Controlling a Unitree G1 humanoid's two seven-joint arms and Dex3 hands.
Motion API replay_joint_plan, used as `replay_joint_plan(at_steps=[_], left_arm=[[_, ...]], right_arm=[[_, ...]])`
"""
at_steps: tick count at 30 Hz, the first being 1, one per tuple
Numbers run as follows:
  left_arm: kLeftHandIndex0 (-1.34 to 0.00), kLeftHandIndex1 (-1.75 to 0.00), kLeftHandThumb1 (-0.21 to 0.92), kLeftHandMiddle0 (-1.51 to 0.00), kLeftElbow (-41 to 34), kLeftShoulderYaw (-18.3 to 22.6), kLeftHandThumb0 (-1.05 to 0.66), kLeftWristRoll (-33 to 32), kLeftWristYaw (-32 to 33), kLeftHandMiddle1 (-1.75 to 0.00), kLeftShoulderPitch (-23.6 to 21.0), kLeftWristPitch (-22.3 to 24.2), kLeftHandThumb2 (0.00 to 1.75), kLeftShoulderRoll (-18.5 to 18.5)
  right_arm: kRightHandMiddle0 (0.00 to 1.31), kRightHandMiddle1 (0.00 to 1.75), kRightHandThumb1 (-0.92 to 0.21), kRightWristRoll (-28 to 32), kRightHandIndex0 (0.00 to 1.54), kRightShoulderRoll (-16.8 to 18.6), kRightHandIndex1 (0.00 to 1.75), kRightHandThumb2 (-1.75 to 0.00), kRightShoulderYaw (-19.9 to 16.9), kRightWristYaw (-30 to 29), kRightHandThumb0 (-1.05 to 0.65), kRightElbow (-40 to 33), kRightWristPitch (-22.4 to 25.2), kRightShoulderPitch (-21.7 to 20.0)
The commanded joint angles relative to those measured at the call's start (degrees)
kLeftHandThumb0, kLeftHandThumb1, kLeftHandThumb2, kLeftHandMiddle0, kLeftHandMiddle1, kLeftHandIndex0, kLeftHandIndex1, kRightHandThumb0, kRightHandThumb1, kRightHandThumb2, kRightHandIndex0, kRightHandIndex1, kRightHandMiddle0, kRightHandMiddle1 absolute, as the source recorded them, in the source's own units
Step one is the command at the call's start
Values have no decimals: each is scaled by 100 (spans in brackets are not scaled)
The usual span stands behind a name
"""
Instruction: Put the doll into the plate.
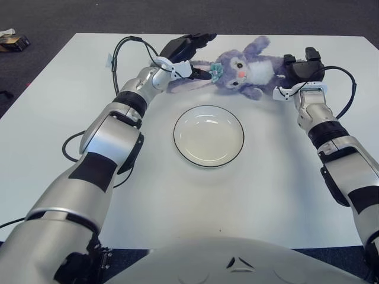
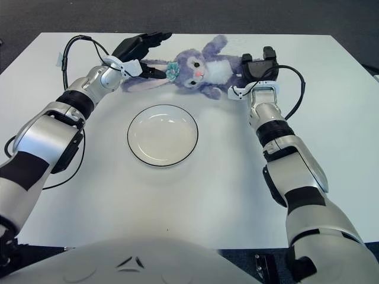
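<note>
We find no text, label, brand, number or sign that we can read anywhere in these views.

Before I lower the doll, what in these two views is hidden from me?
- Doll legs: covered by the right hand, both views, so its grip is unconfirmed.
- Left hand contact with the doll's ear: hidden behind its fingers.
- Plate: fully visible below the doll.
</note>
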Motion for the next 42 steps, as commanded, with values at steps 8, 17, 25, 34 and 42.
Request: replay_joint_plan(at_steps=[8, 17, 25, 34, 42], left_arm=[[-43, -1, 92, -34, -73, -2, -66, 20, 78, 0, 44, -62, 14, 42], [-43, -1, 92, -34, -82, 0, -66, 15, 73, 0, 46, -71, 15, 43], [-44, -1, 92, -34, -88, -1, -65, 16, 77, 0, 50, -79, 15, 49], [-44, -1, 92, -34, -92, -5, -65, 20, 77, 0, 52, -76, 15, 46], [-44, -1, 92, -34, -106, -13, -65, 27, 83, 0, 55, -79, 15, 36]], right_arm=[[64, 39, -85, 526, 62, 13, 29, 0, -59, 273, -45, 154, -145, -118], [61, 134, -76, 784, 56, -87, 165, -40, -112, -20, -40, 466, -598, -147], [65, 173, -54, 1043, 86, -54, 174, -72, -258, -513, 4, 720, -980, -141], [66, 175, -50, 1235, 89, -64, 175, -80, -280, -746, 13, 777, -1348, -76], [65, 175, -49, 1360, 88, -80, 175, -85, -289, -751, 14, 641, -1504, 18]])
